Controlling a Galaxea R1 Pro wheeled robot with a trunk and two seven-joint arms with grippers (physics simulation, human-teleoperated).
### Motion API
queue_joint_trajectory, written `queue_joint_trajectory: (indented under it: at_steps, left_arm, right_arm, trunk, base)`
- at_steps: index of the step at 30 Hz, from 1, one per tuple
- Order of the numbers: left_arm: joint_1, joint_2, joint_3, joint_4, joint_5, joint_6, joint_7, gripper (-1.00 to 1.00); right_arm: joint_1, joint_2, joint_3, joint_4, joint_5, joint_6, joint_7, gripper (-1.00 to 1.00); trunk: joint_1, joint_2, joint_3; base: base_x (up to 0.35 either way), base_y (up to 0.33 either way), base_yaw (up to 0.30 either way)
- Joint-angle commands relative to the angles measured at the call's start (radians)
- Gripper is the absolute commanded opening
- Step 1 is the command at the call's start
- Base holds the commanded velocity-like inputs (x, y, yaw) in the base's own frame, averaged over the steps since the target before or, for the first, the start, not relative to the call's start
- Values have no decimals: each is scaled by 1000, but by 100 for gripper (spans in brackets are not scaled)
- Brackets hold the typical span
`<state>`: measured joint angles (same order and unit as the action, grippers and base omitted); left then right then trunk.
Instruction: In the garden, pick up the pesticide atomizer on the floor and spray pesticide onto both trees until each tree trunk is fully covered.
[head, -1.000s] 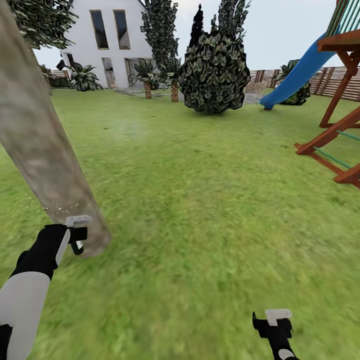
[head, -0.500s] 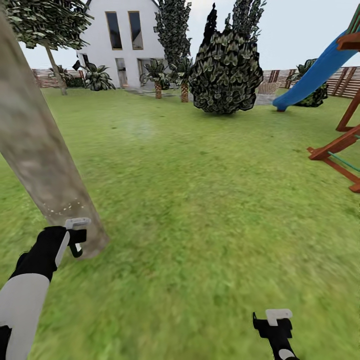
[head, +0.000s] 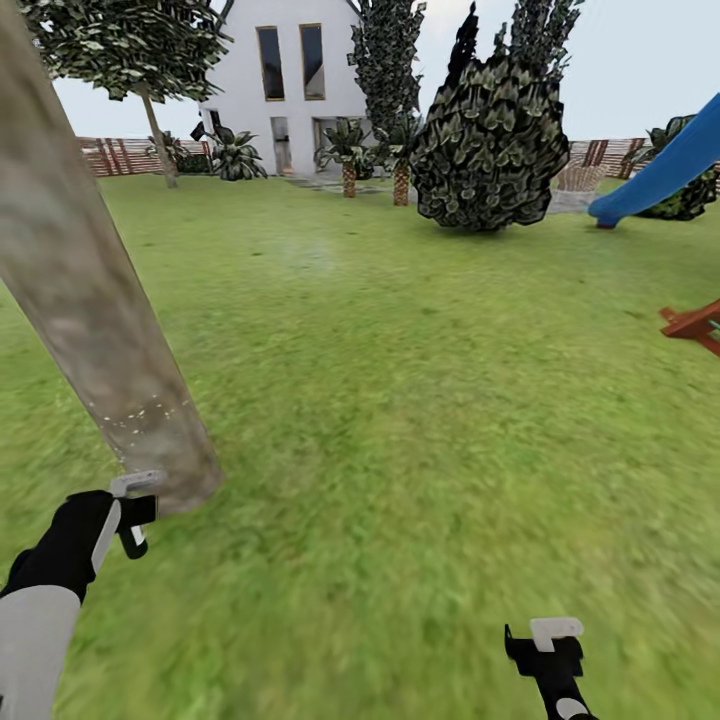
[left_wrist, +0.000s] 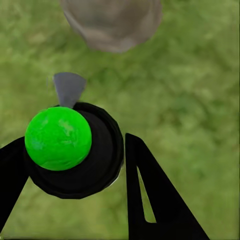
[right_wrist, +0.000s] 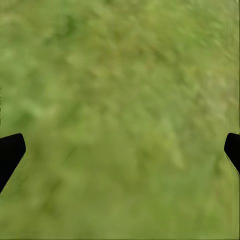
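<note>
Your left gripper (left_wrist: 75, 165) is clamped on the pesticide atomizer (left_wrist: 72, 150), a round black body with a bright green ball cap and a grey nozzle; the black fingers (left_wrist: 150, 200) press it from both sides in the left wrist view. In the head view the left gripper (head: 128, 512) sits low, just beside the foot of the thick pale grey-tan mottled tree trunk (head: 90, 290), close but not clearly touching.

White pesticide specks (head: 135, 420) dot only a low band of that trunk; the column above looks bare, so coverage is partial at best, by my read.

Your right gripper (right_wrist: 120, 150) is spread wide and empty, its tips at the frame edges over the blurry green grass floor (right_wrist: 120, 100); it also shows low in the head view (head: 545, 650).

For this step: keep the nozzle aimed square at the trunk, hold a small gap so the cloud spreads, then sweep up from the speckled band slowly. Work around the sides too, since the far face is hidden. Don't loosen the clamp while tilting the wrist.

A second pale-trunked tree (head: 155, 140) stands far off by the reddish-brown slat fence (head: 110, 155); that one looks not yet done.
</note>
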<state>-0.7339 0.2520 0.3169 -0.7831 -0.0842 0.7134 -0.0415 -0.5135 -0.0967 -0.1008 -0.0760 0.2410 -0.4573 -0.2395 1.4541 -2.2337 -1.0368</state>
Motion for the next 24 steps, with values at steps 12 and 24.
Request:
queue_joint_trajectory:
  at_steps: [12, 24]
  left_arm:
    - [-2, -13, -3, 96, -5, -100, 11, -100]
    - [-1, -24, -6, 94, -10, -106, 17, -100]
  right_arm:
    - [0, 0, -8, 1, 11, -3, -2, 100]
    - [0, 0, -8, 1, 11, -3, -1, 100]
  trunk:
    - [0, 0, -1]
    - [0, 0, -1]
  base:
    - [244, -177, 276]
    - [125, -226, 114]
